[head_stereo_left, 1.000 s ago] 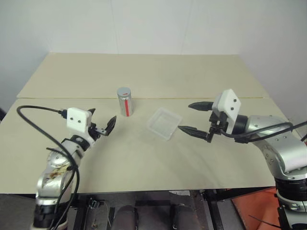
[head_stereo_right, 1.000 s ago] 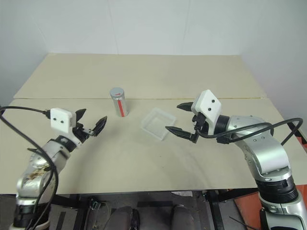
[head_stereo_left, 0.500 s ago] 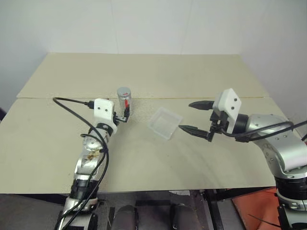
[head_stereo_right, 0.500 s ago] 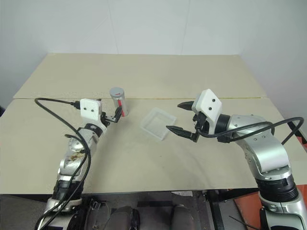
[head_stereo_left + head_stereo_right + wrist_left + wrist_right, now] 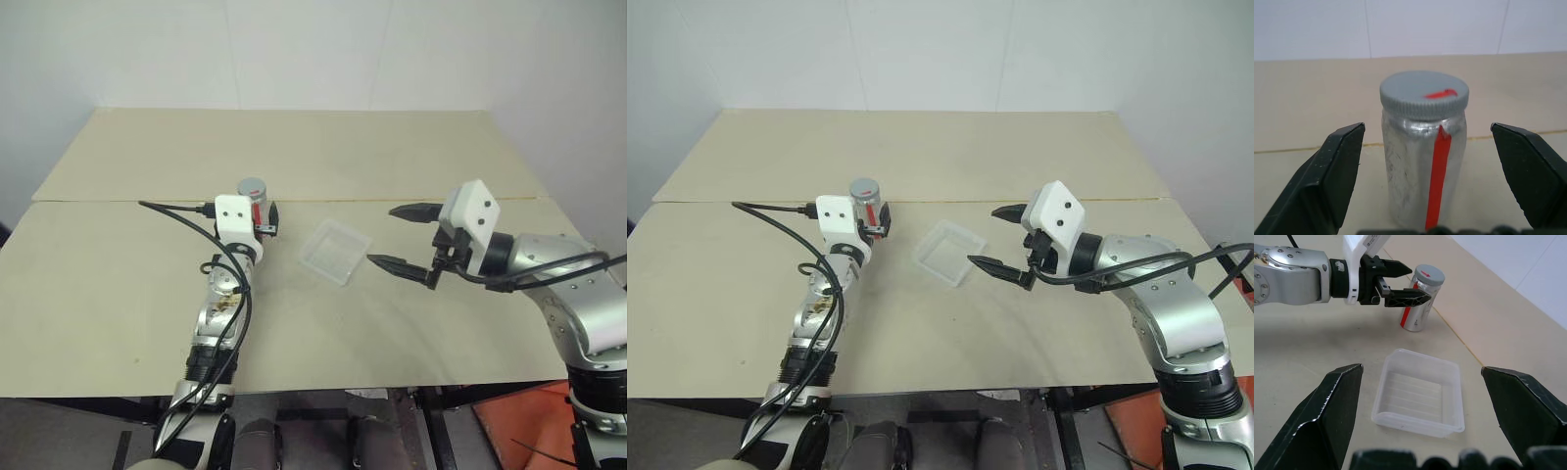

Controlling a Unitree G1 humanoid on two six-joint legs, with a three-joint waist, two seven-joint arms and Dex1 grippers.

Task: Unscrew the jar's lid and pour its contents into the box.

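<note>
Both grippers gape: left gripper (image 5: 1425, 161) straddles the ridged-lidded metal jar (image 5: 1422, 181), right gripper (image 5: 1422, 396) faces the clear ribbed box (image 5: 1419, 394)

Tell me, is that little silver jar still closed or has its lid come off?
Closed. The grey lid sits flat on the upright jar, its ridged rim flush with the top.

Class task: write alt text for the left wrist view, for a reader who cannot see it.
A small silvery jar with a vertical red stripe stands upright on a beige table, its grey lid screwed on, between the left gripper's two open black fingers, which are apart from it on either side. A white wall rises behind.
</note>
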